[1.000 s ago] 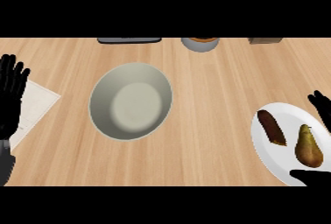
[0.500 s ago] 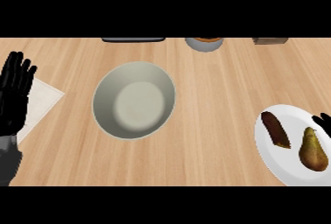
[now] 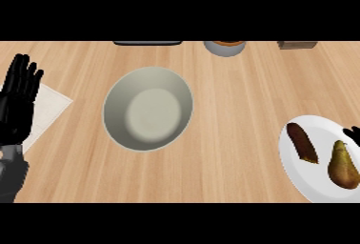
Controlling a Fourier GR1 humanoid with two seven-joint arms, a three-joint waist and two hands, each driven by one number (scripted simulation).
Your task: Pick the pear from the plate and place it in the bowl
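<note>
Only a sliver of my right hand (image 3: 353,135) shows, black against the view's right edge, so I cannot tell whether it is spread or closed. It sits over the far right rim of the white plate (image 3: 298,172), and I judge it is there to come at the fruit from above. Just below the hand, toward me, lies the pear (image 3: 344,165), brown-green and on its side, with its narrow end pointing up at the hand; it is not yet held. To the hand's left on the same plate is a dark brown oblong food (image 3: 302,143), lying close beside the pear, so the grasp must avoid it. Well to the hand's left, across bare wooden counter (image 3: 239,119), stands the pale bowl (image 3: 147,108), empty and waiting for the pear. Farthest left, my left hand (image 3: 18,102) rests open with its fingers straight and pointing away, lying partly over a pale napkin (image 3: 51,106), out of the carrying path.
</note>
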